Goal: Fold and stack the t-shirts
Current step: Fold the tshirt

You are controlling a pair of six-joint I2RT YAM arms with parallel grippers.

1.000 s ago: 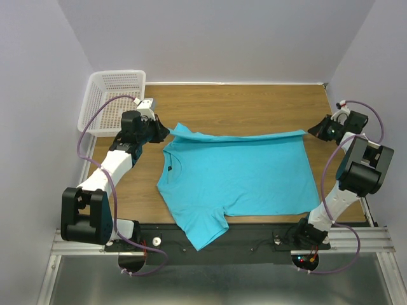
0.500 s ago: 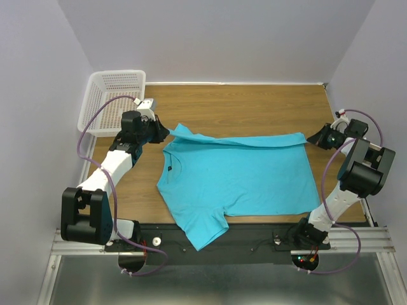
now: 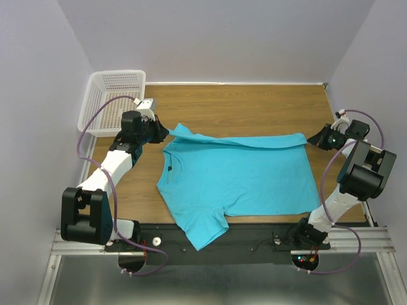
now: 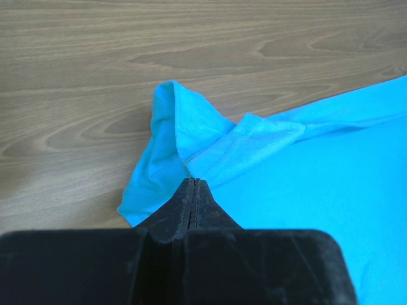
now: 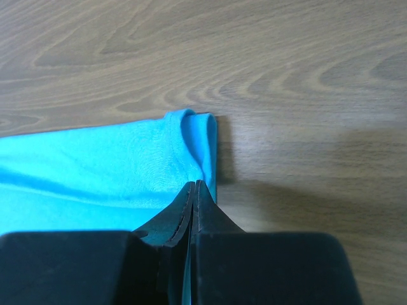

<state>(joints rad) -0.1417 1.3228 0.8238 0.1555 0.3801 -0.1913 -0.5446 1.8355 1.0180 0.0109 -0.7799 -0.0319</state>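
Your shirt (image 3: 241, 178) lies mostly flat across the middle of the worktop (image 3: 254, 105), neck to the left and hem to the right. It is plain turquoise knit cotton, soft and matte. The body is smooth, with a long shallow fold running along its far edge.

The near sleeve (image 3: 205, 232) hangs off the front of the worktop onto the black rail (image 3: 261, 236). The worktop itself is light brown wood-grain laminate with long streaks.

The left arm (image 3: 121, 159) has its black jaws pressed together on the cloth at the far sleeve. In the left wrist view that sleeve curls up into a small open loop just past the tips, with a stitched seam running to them.

The right arm (image 3: 356, 171) has its jaws clamped on the far hem corner. In the right wrist view the hem rolls over into a rounded lip, and blue cloth shows between the two tips.

A white plastic mesh basket (image 3: 114, 95) sits in the far left corner, just behind the left arm and apart from the shirt. A purple cable (image 3: 95, 124) loops in front of it. Nothing lies on top of the shirt.

A small dark label (image 3: 172, 166) shows inside the neck, too small for you to read any writing.
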